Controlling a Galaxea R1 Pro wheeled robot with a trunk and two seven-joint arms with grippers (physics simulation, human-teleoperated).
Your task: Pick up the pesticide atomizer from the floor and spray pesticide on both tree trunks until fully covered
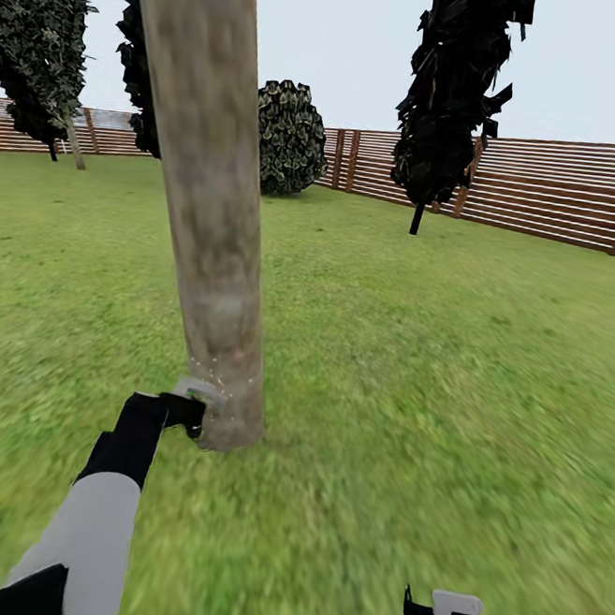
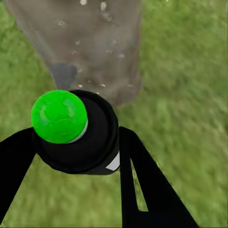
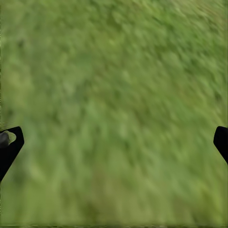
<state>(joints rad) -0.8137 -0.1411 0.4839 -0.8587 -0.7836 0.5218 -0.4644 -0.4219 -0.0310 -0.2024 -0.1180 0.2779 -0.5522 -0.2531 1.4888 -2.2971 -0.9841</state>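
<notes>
- We've got a tree trunk (image 1: 213, 214) in mottled grey-tan, darker and browner low down, with tiny pale specks near its base.
- The lawn (image 1: 432, 376) is a blotchy mid green all over.
- The fence (image 1: 563, 191) is brown slats with pale gaps showing between them.
- Two conifers (image 1: 456, 87) look almost black; the round bush (image 1: 288, 136) is dark green flecked with pale grey.
- The atomizer (image 2: 78, 130) we see from the left wrist is glossy black with a bright green cap.
- The left arm (image 1: 88, 531) goes light grey, then black at the left gripper (image 1: 180, 413).
- The sky (image 1: 352, 39) is a flat pale grey-blue.
</notes>
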